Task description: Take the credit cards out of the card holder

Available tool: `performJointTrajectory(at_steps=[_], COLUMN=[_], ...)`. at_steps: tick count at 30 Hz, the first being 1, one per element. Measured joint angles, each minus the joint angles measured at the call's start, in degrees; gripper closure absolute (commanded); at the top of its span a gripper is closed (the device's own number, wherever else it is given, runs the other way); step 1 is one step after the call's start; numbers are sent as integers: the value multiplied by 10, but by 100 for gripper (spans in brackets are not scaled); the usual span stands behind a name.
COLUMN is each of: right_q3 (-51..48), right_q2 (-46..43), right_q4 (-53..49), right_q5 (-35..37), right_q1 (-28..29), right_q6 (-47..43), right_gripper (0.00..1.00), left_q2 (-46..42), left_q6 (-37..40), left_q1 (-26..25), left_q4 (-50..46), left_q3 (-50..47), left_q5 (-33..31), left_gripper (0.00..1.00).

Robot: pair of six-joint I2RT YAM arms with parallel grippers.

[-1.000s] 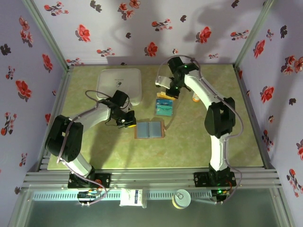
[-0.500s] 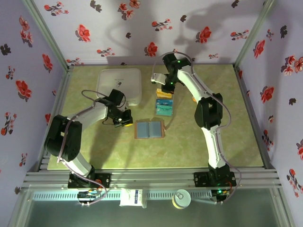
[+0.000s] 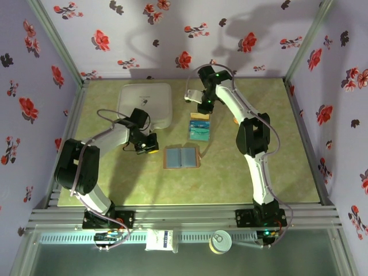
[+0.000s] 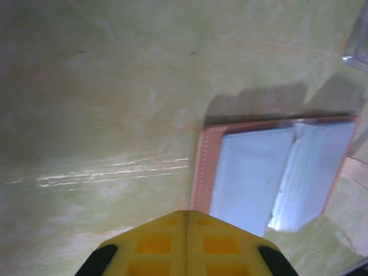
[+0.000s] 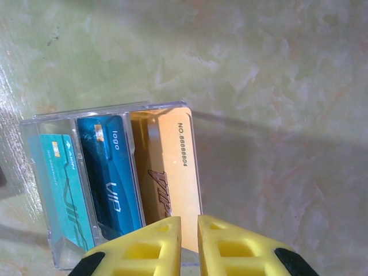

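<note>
White box (image 3: 145, 103) sits far left at the back of the table (image 3: 246, 181), out of play. I read it as clutter, not part of the job.

Left gripper (image 3: 148, 148) sits just left of the card holder (image 3: 181, 157), low over the table and a short gap from the leather edge. On the left wrist view the yellow pads meet along one seam with nothing between them. My guess is it is parked beside the holder to pin or steady it if needed, but it is not touching it now.

The card holder lies spread flat near table centre, reddish-brown rim outside and grey-blue pockets facing up. Lying open like that, every slot can be reached from above. The pockets look flat and I can make out no card edge in them. I judge them empty, though the fold line is shaded and I can't be sure.

Just behind the holder is the clear plastic box (image 5: 86, 113). The credit cards (image 5: 109, 178) lie in it side by side: teal, then blue, then the orange one against the box wall. That keeps them together and apart from the holder.

Right gripper (image 5: 188, 230) hangs over the box's edge by the orange card. Its fingers are a narrow slit apart and hold nothing. I read that as a release just over the box.

I judge the task near its end.
</note>
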Motion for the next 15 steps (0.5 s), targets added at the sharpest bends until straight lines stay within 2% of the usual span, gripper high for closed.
performJointTrajectory(at_steps=[3,8,9,10,15], right_q3=[-12,-108,-134,-163,-316], right_q2=[-9,-80,-101,-124,-242], right_q4=[22,94,111,132,229], right_q5=[14,45,49,51,69], right_q1=[-4,-12,-13,-13,-14], right_q6=[24,92,110,128,201], right_gripper=[74,61,55,48,22], left_q2=[-12,-66,-78,-90,-128], left_q6=[14,32,37,41,45], left_q1=[2,5,6,7,10], left_q4=[-14,-35,-37,-38,-38], left_q3=[0,0,0,0,0], left_q5=[-36,-118,-133,-148,-202], left_gripper=[63,32,12,2,0])
